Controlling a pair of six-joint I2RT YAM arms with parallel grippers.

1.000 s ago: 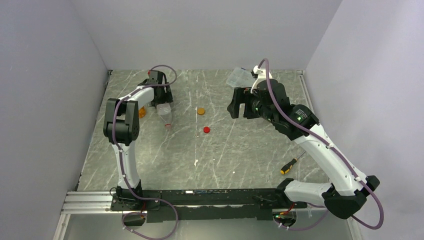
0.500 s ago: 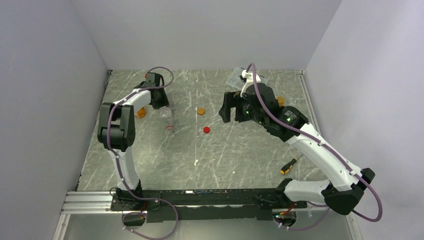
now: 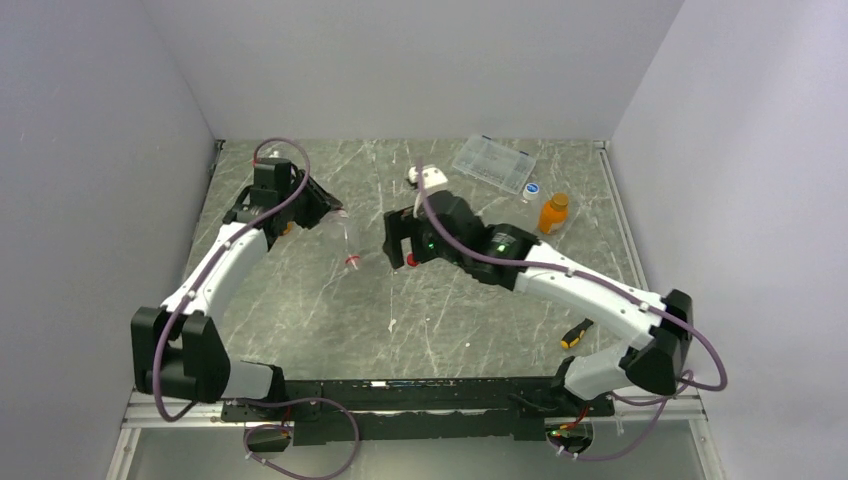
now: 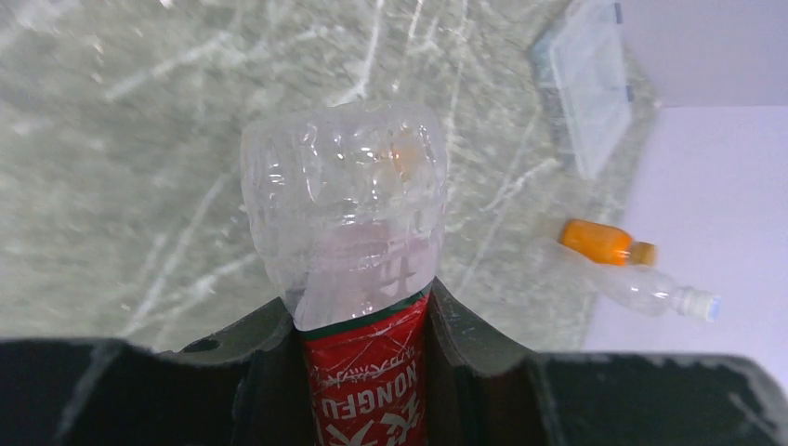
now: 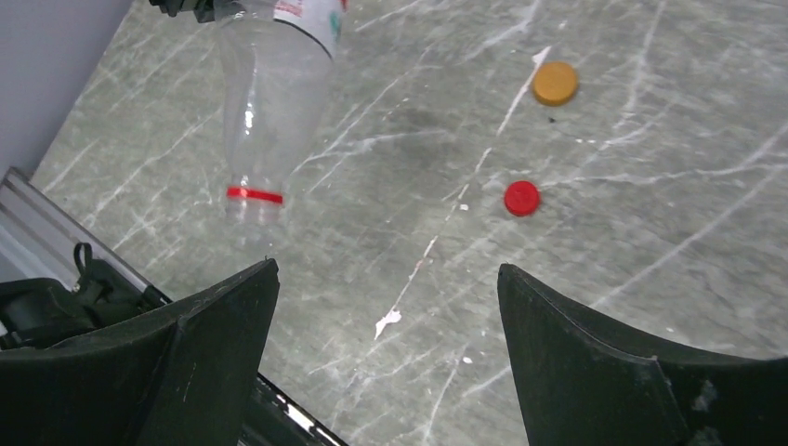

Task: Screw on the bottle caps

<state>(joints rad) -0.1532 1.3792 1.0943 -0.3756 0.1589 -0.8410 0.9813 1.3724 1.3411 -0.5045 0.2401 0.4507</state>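
Note:
My left gripper (image 3: 316, 207) is shut on the red label band of a clear bottle (image 4: 346, 214). The bottle (image 3: 345, 238) is tilted, its uncapped neck with a red ring (image 5: 253, 195) pointing down toward the table. My right gripper (image 5: 387, 269) is open with nothing between its fingers, hovering over the table's middle (image 3: 398, 245). The red cap (image 5: 521, 197) and an orange cap (image 5: 555, 82) lie flat just beyond its fingertips. An orange bottle (image 3: 553, 212) stands at the back right, with a small clear bottle (image 4: 650, 290) beside it.
A clear flat compartment box (image 3: 493, 163) lies at the back of the table. A yellow-and-black screwdriver (image 3: 577, 331) lies near the right arm's base. Walls close in the left, back and right sides.
My left gripper has shut on the clear bottle and lifted it off the table. The right arm has swung left from the back right to over the two caps, still open.

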